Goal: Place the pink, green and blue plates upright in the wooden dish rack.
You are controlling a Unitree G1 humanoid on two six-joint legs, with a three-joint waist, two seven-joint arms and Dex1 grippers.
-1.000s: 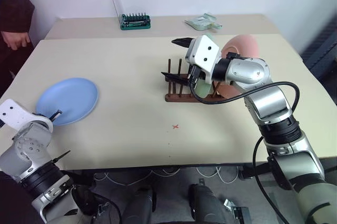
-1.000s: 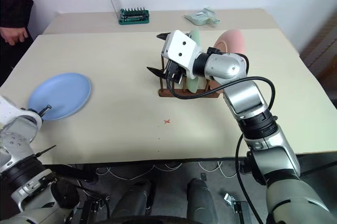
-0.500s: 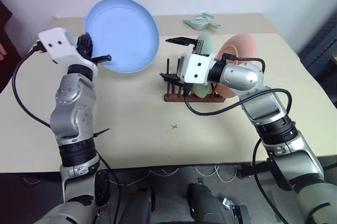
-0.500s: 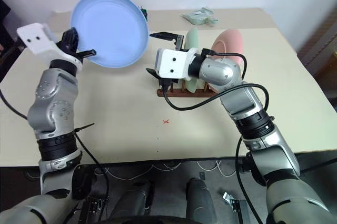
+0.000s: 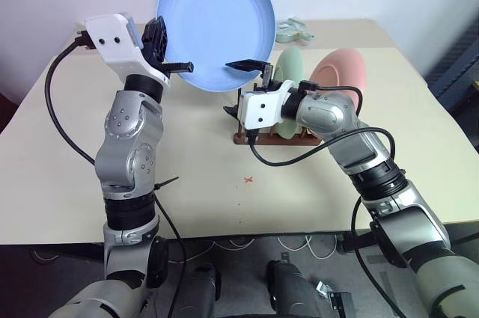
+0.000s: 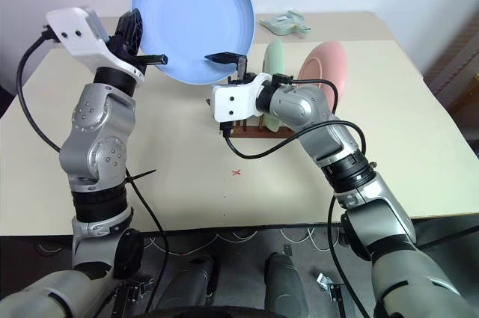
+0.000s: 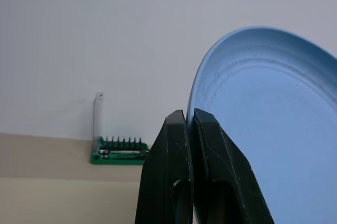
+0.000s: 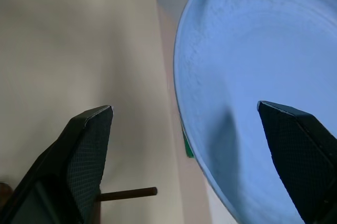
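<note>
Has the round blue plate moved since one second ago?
Yes. The round blue plate has gone from flat on the table to upright in the air, nearer the wooden dish rack, clamped in the left gripper.

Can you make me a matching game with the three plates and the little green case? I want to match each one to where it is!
Things:
1. blue plate
2. green plate
3. pink plate
4. green case

Places:
A. at the far edge of the table, by the wall
B. standing in the wooden dish rack, at its right end
C. held up in the air by the left gripper
D. standing in the rack, just left of another plate

Pairs: 1-C, 2-D, 3-B, 4-A
</note>
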